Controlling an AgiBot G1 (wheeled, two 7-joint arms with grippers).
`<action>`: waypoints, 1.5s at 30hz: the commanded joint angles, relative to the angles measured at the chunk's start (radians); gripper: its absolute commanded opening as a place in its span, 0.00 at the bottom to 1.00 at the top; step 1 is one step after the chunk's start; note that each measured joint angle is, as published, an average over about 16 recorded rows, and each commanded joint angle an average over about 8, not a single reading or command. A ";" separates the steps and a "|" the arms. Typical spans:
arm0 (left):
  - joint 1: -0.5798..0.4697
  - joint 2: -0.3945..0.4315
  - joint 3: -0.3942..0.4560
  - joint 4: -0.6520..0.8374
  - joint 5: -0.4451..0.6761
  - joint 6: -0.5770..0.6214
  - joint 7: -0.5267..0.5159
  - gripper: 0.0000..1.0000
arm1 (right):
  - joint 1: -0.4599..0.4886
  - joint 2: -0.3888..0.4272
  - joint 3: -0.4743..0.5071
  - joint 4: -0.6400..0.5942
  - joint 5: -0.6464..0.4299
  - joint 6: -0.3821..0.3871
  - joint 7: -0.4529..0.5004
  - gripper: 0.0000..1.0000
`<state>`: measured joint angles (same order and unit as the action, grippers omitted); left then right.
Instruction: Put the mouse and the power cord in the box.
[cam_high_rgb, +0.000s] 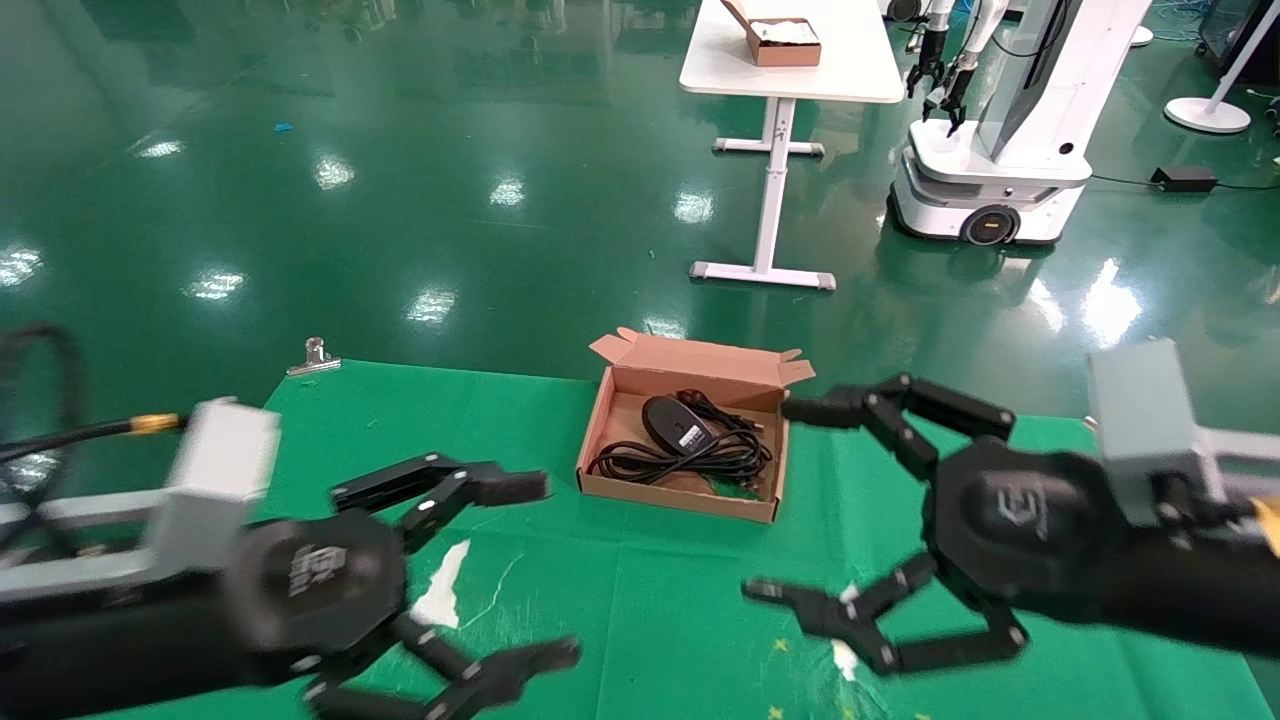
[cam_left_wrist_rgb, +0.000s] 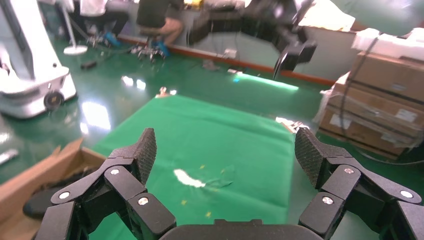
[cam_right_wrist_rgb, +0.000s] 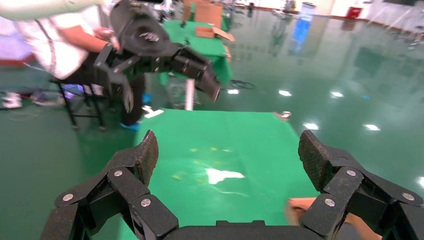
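The brown cardboard box (cam_high_rgb: 680, 498) lies open on the green cloth at the table's far middle. Inside it the black mouse (cam_high_rgb: 672, 424) with a white label rests on the coiled black power cord (cam_high_rgb: 735, 455). My left gripper (cam_high_rgb: 535, 570) hovers open over the cloth to the box's near left, nothing between its fingers. My right gripper (cam_high_rgb: 782, 500) hangs open just right of the box, also empty. The left wrist view shows the open left gripper (cam_left_wrist_rgb: 227, 150) with the box's wall (cam_left_wrist_rgb: 45, 170) beside it. The right wrist view has the open right gripper (cam_right_wrist_rgb: 227, 150) and a box corner (cam_right_wrist_rgb: 305, 205).
A metal clip (cam_high_rgb: 313, 357) sits at the cloth's far left edge. White tears (cam_high_rgb: 440, 585) mark the cloth near me. Beyond, on the green floor, stand a white table with another box (cam_high_rgb: 783, 42) and a second robot (cam_high_rgb: 990, 150). Stacked cartons (cam_left_wrist_rgb: 385, 100) stand off the table's side.
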<state>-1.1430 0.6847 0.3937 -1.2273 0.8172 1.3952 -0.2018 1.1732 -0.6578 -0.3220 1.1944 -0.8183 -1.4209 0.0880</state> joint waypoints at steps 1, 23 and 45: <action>0.026 -0.028 -0.044 -0.022 -0.033 0.038 0.005 1.00 | -0.021 0.010 0.009 0.020 0.019 -0.016 0.022 1.00; 0.074 -0.079 -0.125 -0.060 -0.095 0.110 0.015 1.00 | -0.109 0.052 0.048 0.099 0.099 -0.083 0.105 1.00; 0.070 -0.075 -0.116 -0.057 -0.088 0.102 0.015 1.00 | -0.099 0.047 0.043 0.090 0.089 -0.075 0.099 1.00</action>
<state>-1.0734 0.6099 0.2777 -1.2842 0.7289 1.4971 -0.1872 1.0737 -0.6106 -0.2790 1.2845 -0.7295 -1.4961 0.1873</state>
